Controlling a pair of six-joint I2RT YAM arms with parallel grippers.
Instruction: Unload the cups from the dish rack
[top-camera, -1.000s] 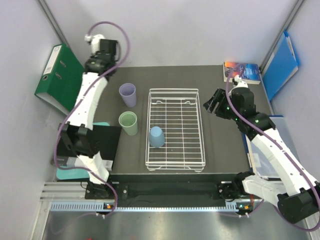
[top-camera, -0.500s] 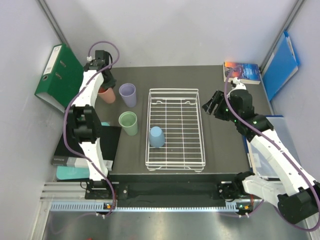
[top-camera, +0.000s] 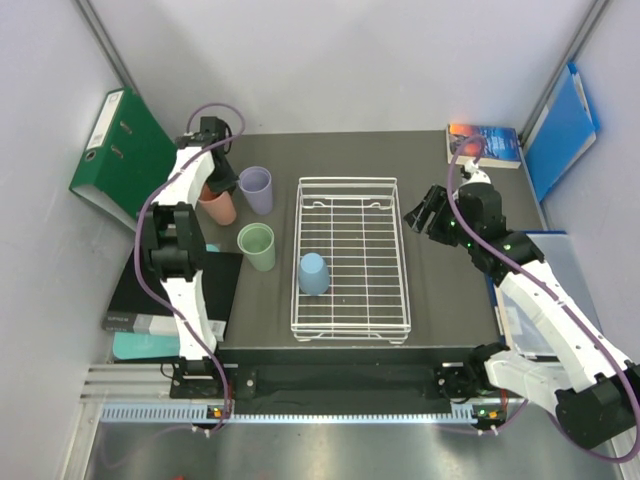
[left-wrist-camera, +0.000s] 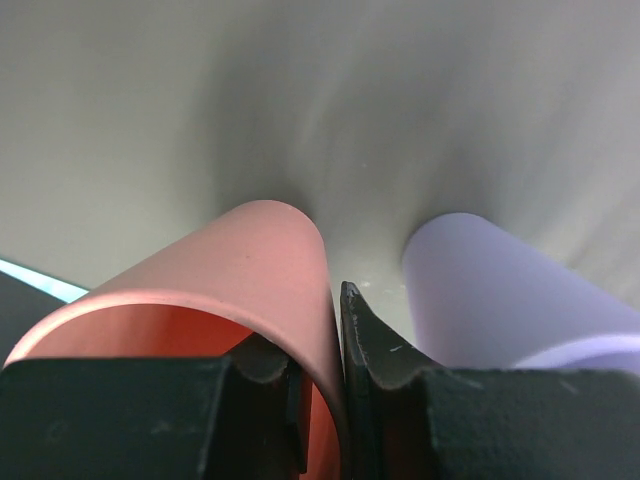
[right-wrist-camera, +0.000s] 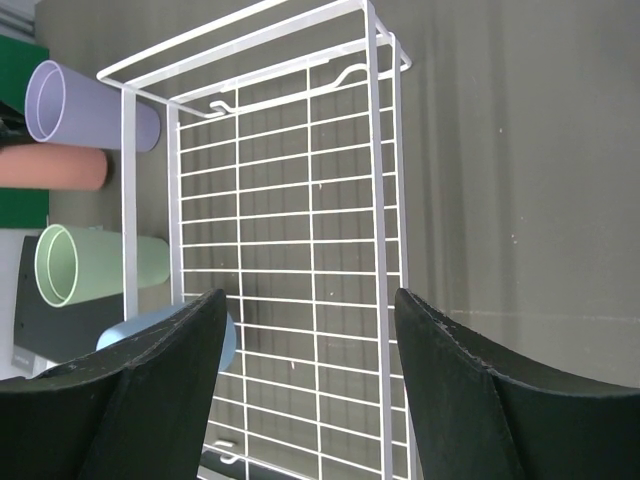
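Left wrist: we see left gripper (left-wrist-camera: 335, 335) nearly closed, pinching salmon cup (left-wrist-camera: 250, 260) wall, 10 o'clock of dish rack (top-camera: 350, 182). We judge set-down; next, release. Right gripper (right-wrist-camera: 305, 320) spread wide, empty. Blue cup (top-camera: 313, 272) inside rack.

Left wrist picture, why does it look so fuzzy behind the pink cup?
Left wrist view: the pink cup and lilac cup fill the frame up close, so everything behind is a soft grey smear with a dark shadow. Right wrist view: the dish rack wires look sharp. Top view: even light, faint shadows only.
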